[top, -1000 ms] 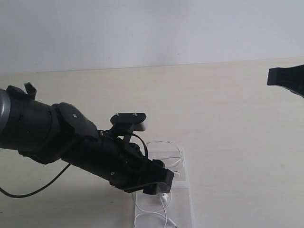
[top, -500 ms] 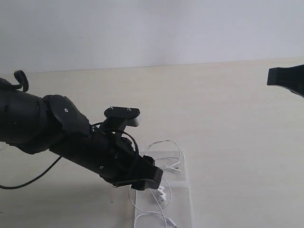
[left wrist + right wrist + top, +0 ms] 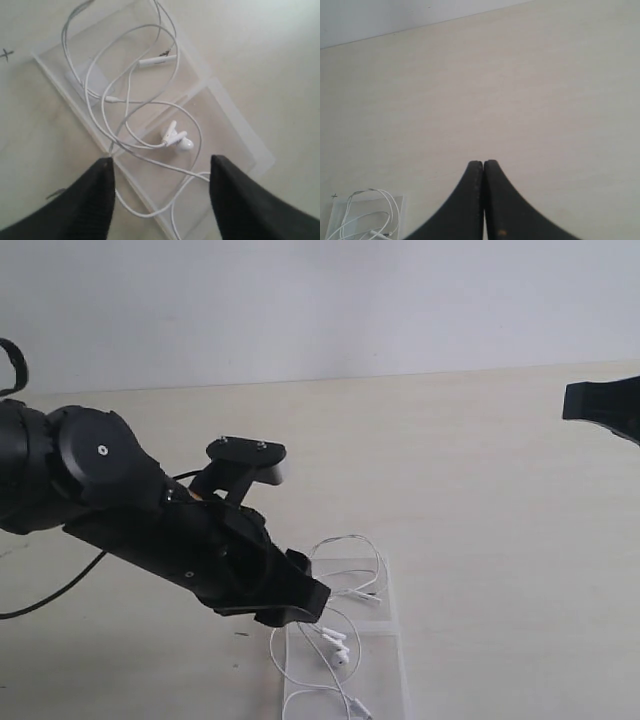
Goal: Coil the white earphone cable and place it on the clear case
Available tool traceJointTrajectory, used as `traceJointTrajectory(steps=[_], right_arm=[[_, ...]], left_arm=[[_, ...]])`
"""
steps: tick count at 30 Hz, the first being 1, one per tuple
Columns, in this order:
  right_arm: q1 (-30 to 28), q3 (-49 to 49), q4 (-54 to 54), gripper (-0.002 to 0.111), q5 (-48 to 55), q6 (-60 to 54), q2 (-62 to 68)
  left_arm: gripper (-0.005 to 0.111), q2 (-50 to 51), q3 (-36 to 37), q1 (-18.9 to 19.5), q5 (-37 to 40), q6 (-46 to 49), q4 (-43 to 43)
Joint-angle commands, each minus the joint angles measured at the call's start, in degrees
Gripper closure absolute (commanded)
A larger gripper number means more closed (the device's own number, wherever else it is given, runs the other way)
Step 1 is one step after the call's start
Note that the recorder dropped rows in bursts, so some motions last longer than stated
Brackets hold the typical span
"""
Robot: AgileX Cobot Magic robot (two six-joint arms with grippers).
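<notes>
1. Exterior view: the left gripper point(image 3: 297, 602) is hanging just above the clear case point(image 3: 397, 640), which is lying at about six o'clock on the table. The white earphone cable point(image 3: 345, 640) is resting on it in loose loops, one loop bulging past the case toward twelve o'clock. The right gripper point(image 3: 603, 410) is sitting well apart at three o'clock.
2. Left wrist view: the left gripper point(image 3: 161, 167) is standing spread, pinching nothing. The cable point(image 3: 157, 60) is sprawling across both halves of the case point(image 3: 235, 130), with strands spilling over its edge onto the table. It is looking light, limp and springy, likely to slide on smooth plastic. Pinching the slim remote or the bunched strands by the earbuds point(image 3: 177, 140) seems safer than taking a single strand.
3. Right wrist view: the right gripper point(image 3: 483, 172) is showing its fingers pressed together, empty. A corner of the case point(image 3: 401, 215) and some cable point(image 3: 370, 205) are peeking in, probably the overhanging loop, though it is too small to be sure.
</notes>
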Motion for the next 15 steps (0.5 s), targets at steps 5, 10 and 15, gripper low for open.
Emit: traceJointTrajectory(steps=[5,10,15], right_arm=[[-0.28,-0.11,-1.83,0.108,-0.37,-0.41,-0.19],[-0.28,-0.11,-1.83,0.108,-0.37,-0.41,-0.19],[-0.28,-0.11,-1.97,0.108,-0.37,-0.41,-0.19]], left_arm=[[0.106,-9.91,2.2,0.2,-0.74,-6.17,6.42],[0.107,-21.18,9.06,0.2,-6.65,-7.27,5.96],[0.107,-32.72,13.34,0.2,-6.97,-7.3,5.63]])
